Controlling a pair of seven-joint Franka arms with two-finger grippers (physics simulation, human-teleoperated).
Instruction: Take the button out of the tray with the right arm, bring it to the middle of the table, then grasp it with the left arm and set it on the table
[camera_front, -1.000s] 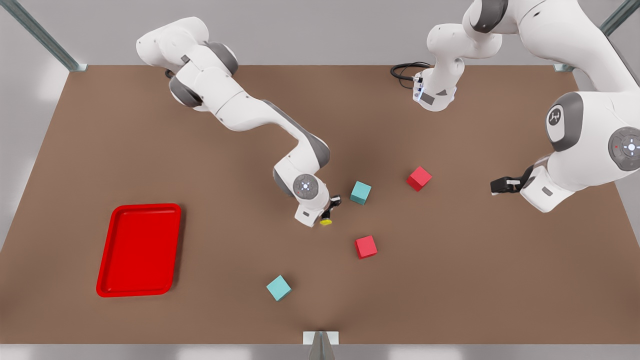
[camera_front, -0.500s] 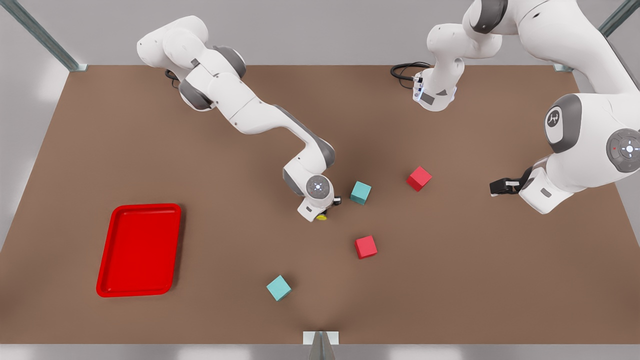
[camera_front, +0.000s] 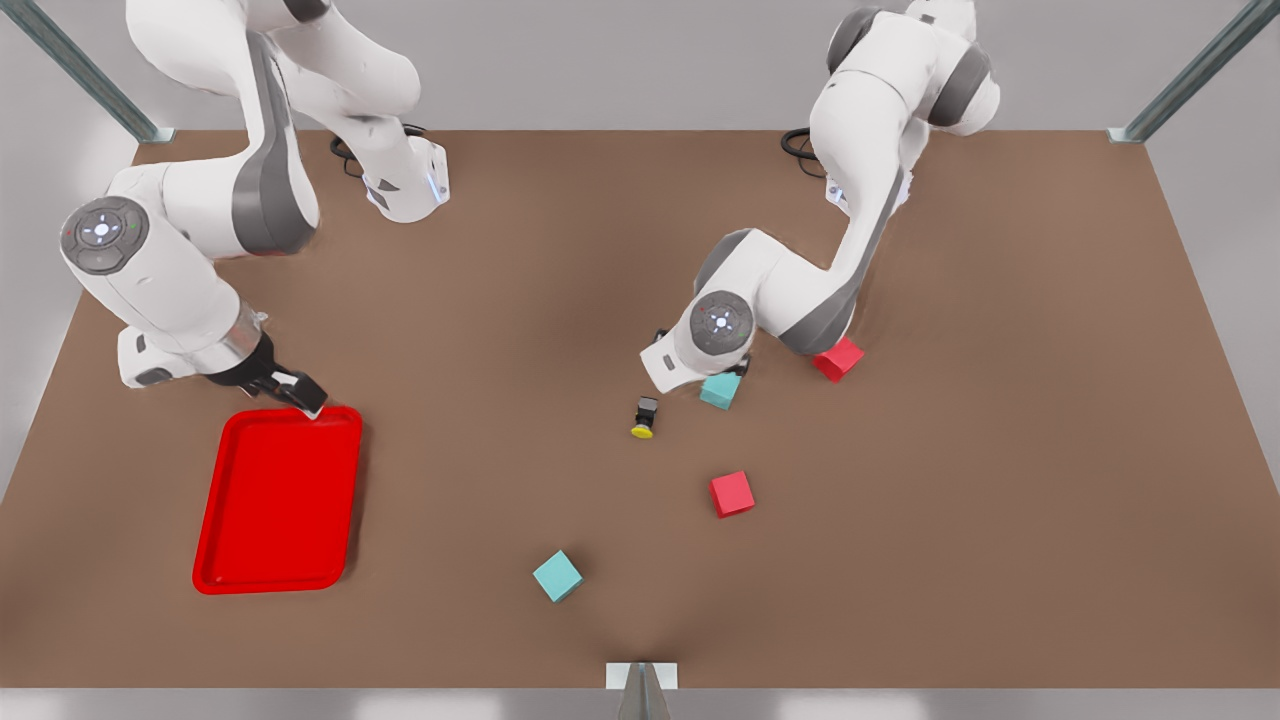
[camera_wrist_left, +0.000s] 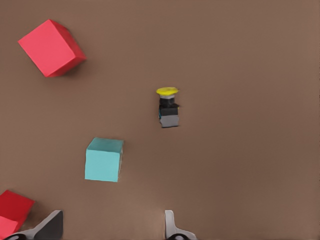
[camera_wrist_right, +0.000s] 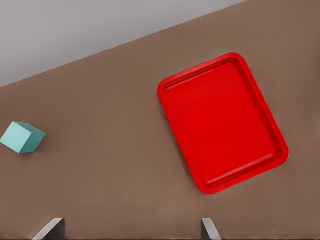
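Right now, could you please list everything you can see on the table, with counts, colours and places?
Large matte brown table: one, under everything.
Flat bright red rectangular tray: one, at the front view's left, nothing in it.
Tiny push-button with dark body and yellow cap: one, lying on its side mid-table, held by nothing.
Teal cubes: two; one beside the button, one near the front edge.
Red cubes: two; one right of the button, one partly under an arm.
Left claw: open, above the button and the nearby cubes.
Right claw: open, at the tray's far corner.
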